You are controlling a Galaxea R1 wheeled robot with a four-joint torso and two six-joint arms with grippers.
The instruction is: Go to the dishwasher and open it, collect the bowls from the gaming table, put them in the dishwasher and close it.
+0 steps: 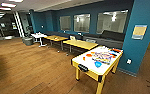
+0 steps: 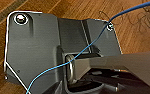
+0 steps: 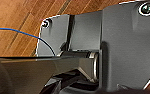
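Several orange bowls and one blue bowl waiting on gaming table worktop at two o'clock, left for collection; gripper states: cannot tell.

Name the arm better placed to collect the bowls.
Right, tentatively: the gaming table stands right of the head view's centre, with the blue bowl near its front end. It is some way off, so this may change.

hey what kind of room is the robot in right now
Probably an office break or games lounge. A white-topped gaming table with yellow legs stands in front on the wood floor, carrying orange and blue bowls. Behind it are yellow-topped tables and a long dark bench along a teal wall with windows.
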